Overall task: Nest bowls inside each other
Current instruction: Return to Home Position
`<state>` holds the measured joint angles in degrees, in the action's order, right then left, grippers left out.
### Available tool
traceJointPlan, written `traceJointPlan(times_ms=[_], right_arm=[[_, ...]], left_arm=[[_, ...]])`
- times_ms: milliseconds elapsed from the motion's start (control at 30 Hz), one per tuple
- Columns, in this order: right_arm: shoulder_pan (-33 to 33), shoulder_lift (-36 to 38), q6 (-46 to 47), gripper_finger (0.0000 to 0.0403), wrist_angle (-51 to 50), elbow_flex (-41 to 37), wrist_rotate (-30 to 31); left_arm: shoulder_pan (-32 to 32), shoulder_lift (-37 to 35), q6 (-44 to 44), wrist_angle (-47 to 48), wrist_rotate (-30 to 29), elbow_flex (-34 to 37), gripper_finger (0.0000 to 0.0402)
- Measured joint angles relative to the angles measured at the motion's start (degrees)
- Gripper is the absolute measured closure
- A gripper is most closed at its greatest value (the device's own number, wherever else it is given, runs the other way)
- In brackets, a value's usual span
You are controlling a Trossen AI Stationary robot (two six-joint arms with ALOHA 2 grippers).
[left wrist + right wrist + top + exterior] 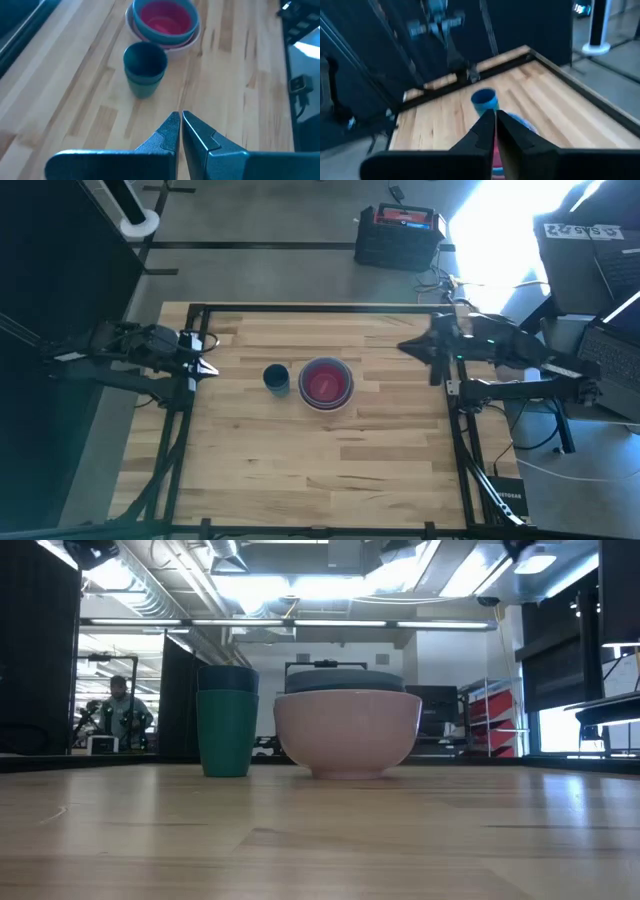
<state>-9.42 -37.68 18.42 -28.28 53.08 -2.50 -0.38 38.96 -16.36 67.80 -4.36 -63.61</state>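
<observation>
A stack of nested bowls (326, 383) stands mid-table: a pale pink bowl (347, 733) outermost, a grey-blue one (165, 22) in it, a red one (161, 17) innermost. Left of it stand two small dark teal cups (277, 377), one nested in the other (227, 720), on the tabletop. My left gripper (207, 367) is shut and empty at the table's left edge; its fingertips (179, 120) meet. My right gripper (405, 347) is shut and empty near the far right edge, well clear of the stack (496, 116).
A black metal frame (320, 308) runs round the wooden table (300, 470). A dark box (398, 235) sits on the floor beyond the far edge, a laptop (615, 340) to the right. A person (120, 710) shows far off in the room.
</observation>
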Motion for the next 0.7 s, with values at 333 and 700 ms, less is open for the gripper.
traceJointPlan(times_ms=[333,700], right_arm=[[0.02,19.89,3.19,0.0402,-1.01,-14.66,1.24],[0.01,30.57,-2.30,0.0402,11.51,-24.65,-4.93]], left_arm=[[-0.06,-7.14,-2.63,-7.90,0.07,10.37,0.0402],[-0.43,-11.30,6.92,-27.99,4.18,20.66,0.0401]])
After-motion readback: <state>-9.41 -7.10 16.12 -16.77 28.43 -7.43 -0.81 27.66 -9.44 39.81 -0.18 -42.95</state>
